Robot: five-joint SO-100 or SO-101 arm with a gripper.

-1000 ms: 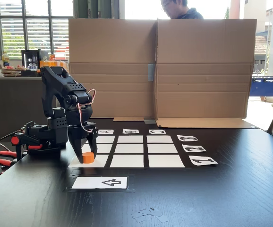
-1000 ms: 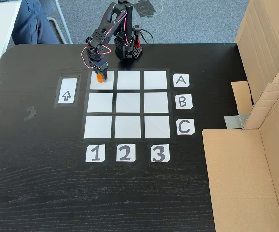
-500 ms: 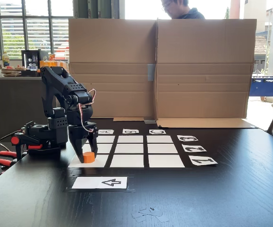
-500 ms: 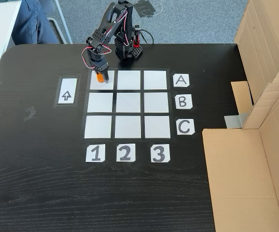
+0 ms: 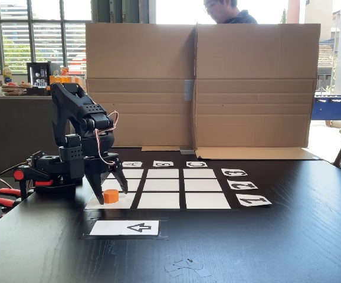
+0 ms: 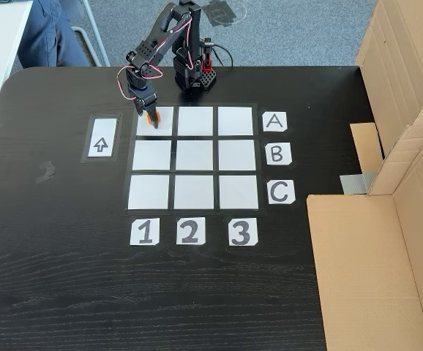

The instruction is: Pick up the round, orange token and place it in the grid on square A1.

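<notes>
From where I'm driving: grid (image 6: 194, 158) as landmark. It sits on the black worktop (image 6: 65, 278) w/ plenty of bare surface on the number-label side and past the arrow card (image 6: 102, 137), which lies just beside the grid's col-1 side. The cardboard wall (image 5: 197, 85) stands well apart, beyond the letter labels, so no squeeze there. Arm base (image 6: 195, 73) is parked just off the grid's row-A edge.

Token (image 5: 111, 196) sits on square A1 (image 6: 162, 117), the corner cell nearest the arrow card and arm base, toward that cell's outer edge. Pincer (image 5: 111, 193) is low over the same cell, fingers spread apart w/ the token between them; in the side fixed view I see gaps both sides, so it grips nothing. In the top fixed view the pincer (image 6: 151, 121) mostly covers the token (image 6: 148, 117)
</notes>
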